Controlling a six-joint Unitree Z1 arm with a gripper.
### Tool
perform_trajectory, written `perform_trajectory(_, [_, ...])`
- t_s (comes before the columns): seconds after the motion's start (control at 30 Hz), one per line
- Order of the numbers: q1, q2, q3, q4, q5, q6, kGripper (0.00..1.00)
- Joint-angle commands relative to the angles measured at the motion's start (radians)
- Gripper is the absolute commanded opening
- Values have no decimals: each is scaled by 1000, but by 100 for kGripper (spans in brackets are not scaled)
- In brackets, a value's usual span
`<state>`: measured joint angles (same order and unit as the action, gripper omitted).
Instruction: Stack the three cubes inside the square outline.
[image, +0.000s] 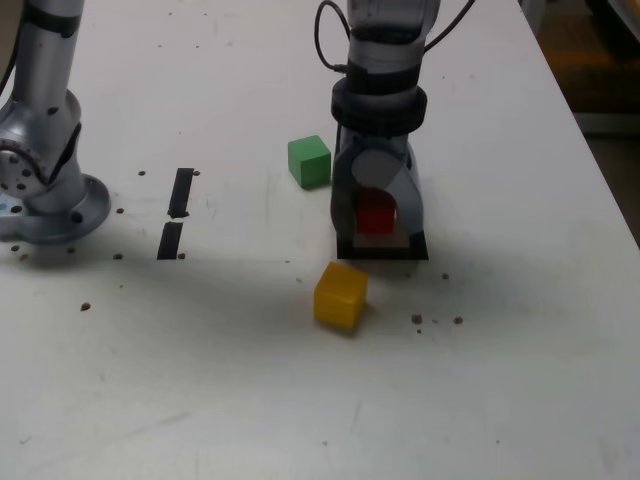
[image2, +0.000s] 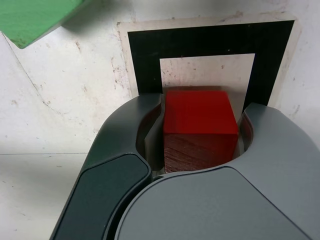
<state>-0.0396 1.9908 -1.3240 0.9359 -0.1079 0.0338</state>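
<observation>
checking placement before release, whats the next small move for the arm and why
Open the jaws. The gripper is shut on the red cube, which rests on the white inside the square outline.

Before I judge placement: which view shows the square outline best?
The wrist view: the square outline shows three black sides and its white inside, behind the red cube in the hand. The exterior view shows only its near edge beneath the hand.
</observation>
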Motion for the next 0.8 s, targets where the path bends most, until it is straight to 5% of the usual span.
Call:
perform_trajectory(0.0, [3, 6, 2, 2, -3, -2, 51])
perform_trajectory(0.47, [3, -5, 15, 4, -2, 5, 87])
perform_trajectory(0.77, [3, -84, 2, 35, 57, -2, 90])
